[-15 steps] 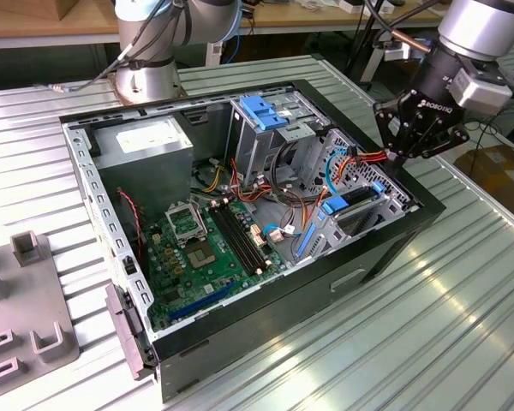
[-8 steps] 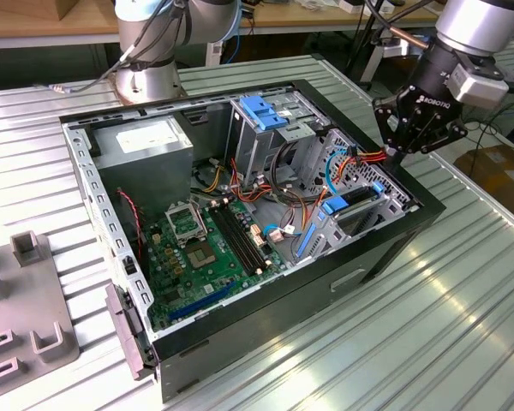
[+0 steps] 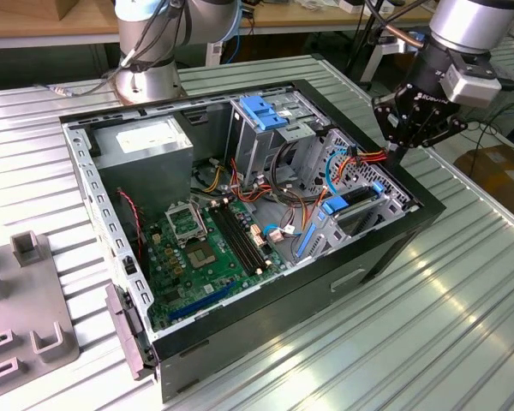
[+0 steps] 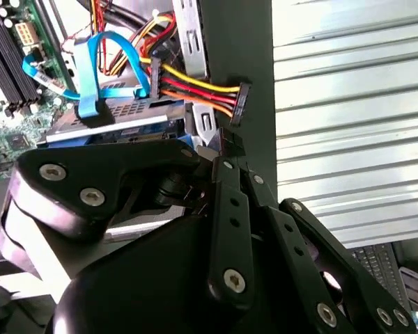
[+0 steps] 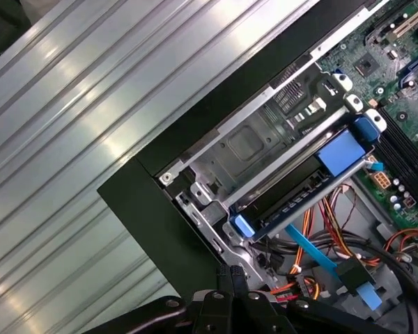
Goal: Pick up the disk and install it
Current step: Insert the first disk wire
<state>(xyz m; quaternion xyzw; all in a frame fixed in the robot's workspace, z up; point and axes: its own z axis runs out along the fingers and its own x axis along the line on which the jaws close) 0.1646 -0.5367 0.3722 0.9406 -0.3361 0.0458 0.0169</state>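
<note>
The disk lies in the metal bay at the corner of the open computer case nearest the exterior view's right, with blue rails along its edges. The disk also appears under the bay's metal bracket in the first wrist view, and its grey face in the second. My gripper hangs just above the case's rim beside that bay. Its fingertips are closed on the end of the red-yellow power wires' black connector. In the first wrist view the gripper sits over the case corner, apart from the disk.
A grey power-supply box, a blue latch on the drive cage and the green motherboard fill the case. Red-yellow power wires and a blue data cable run close to the fingertips. A grey fixture stands at the exterior view's left.
</note>
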